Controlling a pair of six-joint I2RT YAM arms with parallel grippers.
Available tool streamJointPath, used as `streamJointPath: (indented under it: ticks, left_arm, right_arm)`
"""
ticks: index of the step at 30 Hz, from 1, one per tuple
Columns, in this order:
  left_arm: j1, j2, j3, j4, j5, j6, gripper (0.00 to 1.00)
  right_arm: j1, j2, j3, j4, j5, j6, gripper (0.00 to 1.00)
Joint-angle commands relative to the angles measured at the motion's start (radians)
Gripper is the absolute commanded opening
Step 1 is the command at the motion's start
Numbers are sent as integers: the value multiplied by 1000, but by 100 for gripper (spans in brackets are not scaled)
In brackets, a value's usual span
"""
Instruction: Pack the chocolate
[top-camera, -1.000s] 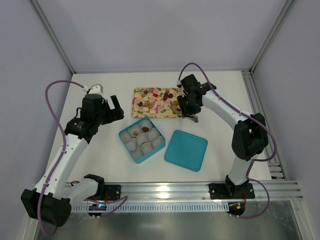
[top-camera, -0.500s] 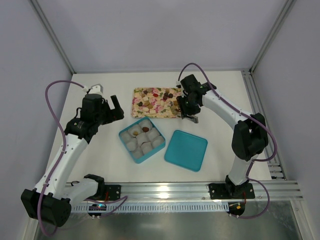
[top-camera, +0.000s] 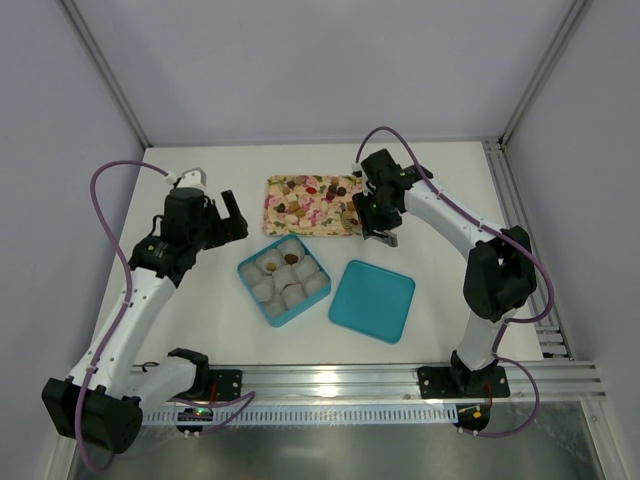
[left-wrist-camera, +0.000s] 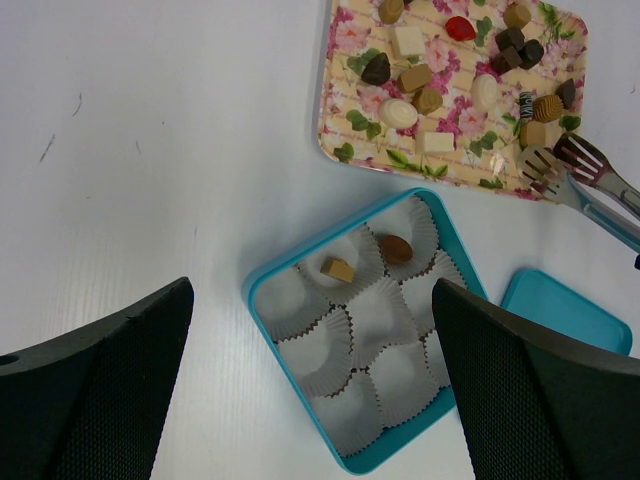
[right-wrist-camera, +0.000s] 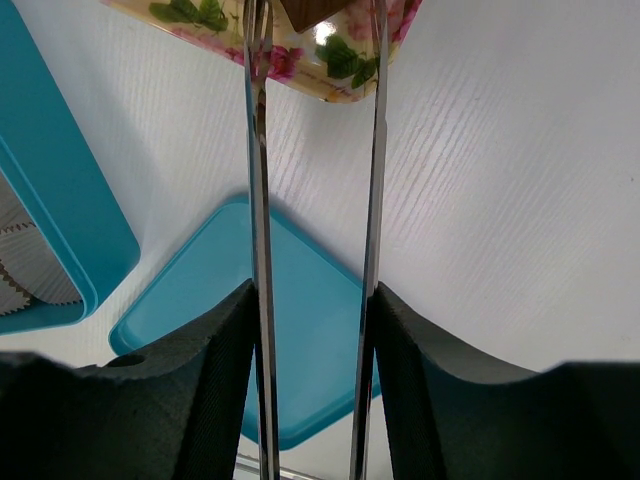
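**Table** (top-camera: 215, 335): white, matt; the right wrist view alone shows its fine ribbed grain.

**Lid** (top-camera: 372, 300): teal, flat, square with rounded corners. It lies on the table to the right of the box.

**Tray** (left-wrist-camera: 345, 100): rectangular and glossy, with a raised rim, printed with pink roses and green leaves. It lies beyond the box.

**Box** (left-wrist-camera: 258, 292): teal, square and shallow, lined with crinkled white paper cups (left-wrist-camera: 318, 362).

**Left gripper** (top-camera: 230, 216): black, its textured fingers spread wide with nothing between them. It hangs to the left of the tray, well apart from any sweet.

**Right gripper** (right-wrist-camera: 312, 330): rubbery black pads pressed against both arms of the tongs. It sits at the tray's right end.

**Tongs** (left-wrist-camera: 590, 180): thin polished steel with scalloped tips.
- In the left wrist view the tips stand slightly apart over the tray's right edge, just beside some tan pieces.
- The right wrist view shows a brown piece between the arms near the tips; whether it is gripped cannot be told.

**Chocolate** (left-wrist-camera: 376, 68): small rounded, square and oval lumps in dark brown, tan, cream and red.
- Most are scattered on the tray.
- The left wrist view shows two in the box's far cups, one tan square and one brown oval.
- In the top view they are only specks.
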Motion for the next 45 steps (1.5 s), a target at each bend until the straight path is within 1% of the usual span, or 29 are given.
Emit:
streamJointPath:
  ticks: [1,7,8,10,11,19,22,35,45]
  left_arm:
    - [-3,2,-7,20,-4,16,100]
    - [-1,2,-5,20,-2,14,100]
    - [-1,2,-6,21,-2,16,100]
    - [-1,0,-7,21,-4,16,100]
    - [-1,0,-6,21,-4,16,100]
    - [-1,-3,-7,20,-4,14,100]
    - [-1,-4,-7,20,-7,16,100]
    - [-1,-9,-9,20,-8,14,100]
    - [-1,-7,-6,21,-5,16,100]
  right_arm:
    - [-3,-45,17,-7,-2,-12,50]
    - [-3,-39,18,-2,-6,-15,50]
    - [-4,-39,18,-1,-6,-15,47]
    - [-3,-31,20,-1,-9,-15,46]
    - [-3,-30,20,-1,-11,-16,43]
    - [-3,-28,26,2,-31,-10,35]
    - [-4,-31,40,-1,-34,-2,34]
    - [-4,-39,103,1,-14,27,33]
    - [-4,-56,123,4,-40,42,33]
